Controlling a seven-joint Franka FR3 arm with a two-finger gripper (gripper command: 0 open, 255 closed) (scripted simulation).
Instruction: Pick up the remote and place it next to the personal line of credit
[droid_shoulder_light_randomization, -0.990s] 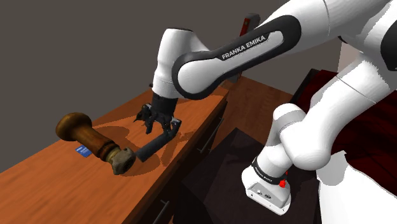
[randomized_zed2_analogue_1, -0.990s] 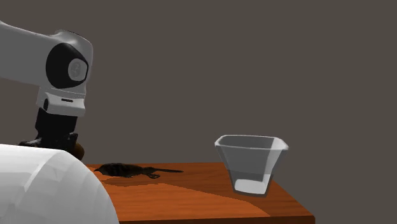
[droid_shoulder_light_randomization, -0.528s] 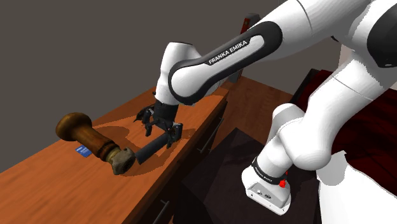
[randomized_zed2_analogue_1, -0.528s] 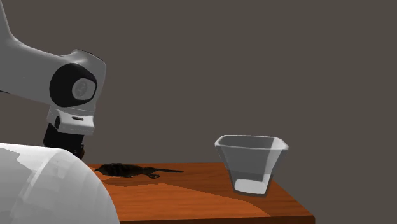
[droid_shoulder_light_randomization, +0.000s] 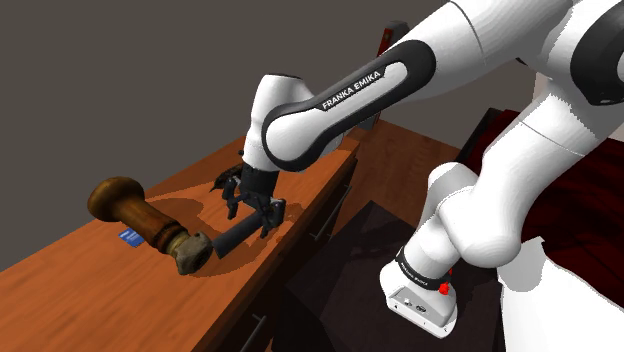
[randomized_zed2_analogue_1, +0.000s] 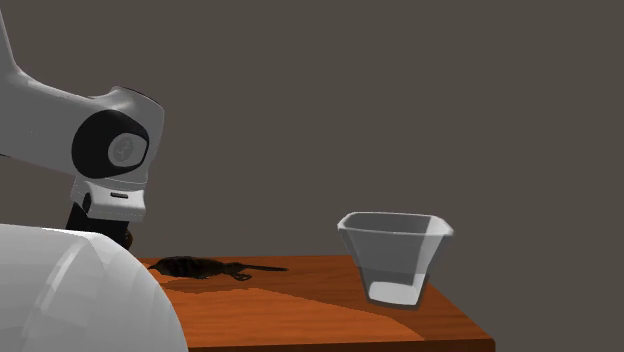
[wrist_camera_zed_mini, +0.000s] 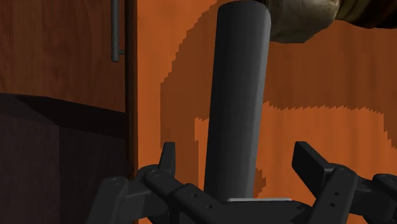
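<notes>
Gripper (wrist_camera_zed_mini: 235, 158) low over the tabletop (droid_shoulder_light_randomization: 90, 268), pointing down along it. Fingers (wrist_camera_zed_mini: 167, 160) apart, one on each side of the remote (wrist_camera_zed_mini: 238, 95), a strip of wood visible between each finger and the remote's edges. No contact, nothing clasped.

Remote dark grey, long and narrow, lying flat on the orange-brown wood and running straight away from the gripper. Near end between the fingers; far end up against the pale, worn end of a wooden tool (droid_shoulder_light_randomization: 140, 215). Touching or just short of it: cannot tell.

Tool lying on its side, with a thick brown handle and a rounded knob at the end away from the remote. Small blue card (droid_shoulder_light_randomization: 129, 237) flat on the table just beside the handle, across the tool from the remote.

Beside the remote, the table's edge, then a cabinet front with a thin metal handle (wrist_camera_zed_mini: 115, 32).

In the second exterior view, a black tangled object (randomized_zed2_analogue_1: 195, 266) on the tabletop beside the arm, and a clear cup (randomized_zed2_analogue_1: 395, 255) upright, well apart from it, near the corner.
</notes>
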